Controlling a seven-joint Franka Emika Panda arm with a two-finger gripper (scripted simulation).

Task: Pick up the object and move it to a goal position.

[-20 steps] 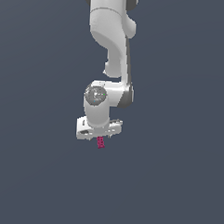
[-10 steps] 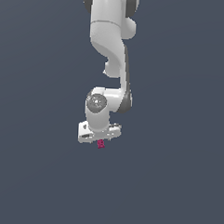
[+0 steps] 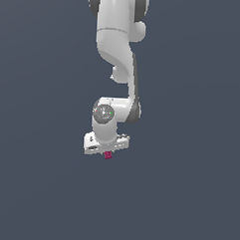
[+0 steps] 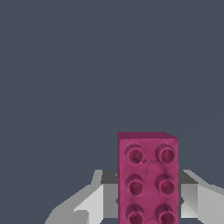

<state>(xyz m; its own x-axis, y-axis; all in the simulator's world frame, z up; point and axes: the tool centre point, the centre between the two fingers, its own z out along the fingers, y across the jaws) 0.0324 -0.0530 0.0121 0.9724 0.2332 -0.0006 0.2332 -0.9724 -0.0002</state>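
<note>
The object is a tiny magenta-red oblong block (image 3: pixel 108 155) with round studs. In the exterior view it pokes out just under the white gripper (image 3: pixel 108 150) at the end of the arm, still resting on the grey ground. In the wrist view the block (image 4: pixel 147 177) fills the space between the two pale fingers (image 4: pixel 89 203), which press on its sides. The gripper is shut on the block. The fingertips themselves are mostly hidden by the hand in the exterior view.
A plain dark grey surface (image 3: pixel 188 195) fills both views. The white arm (image 3: pixel 118 52) reaches down from the exterior view's top. No other objects or goal marker show.
The arm has shifted slightly toward the exterior view's bottom. The gripper has now closed on the block.
</note>
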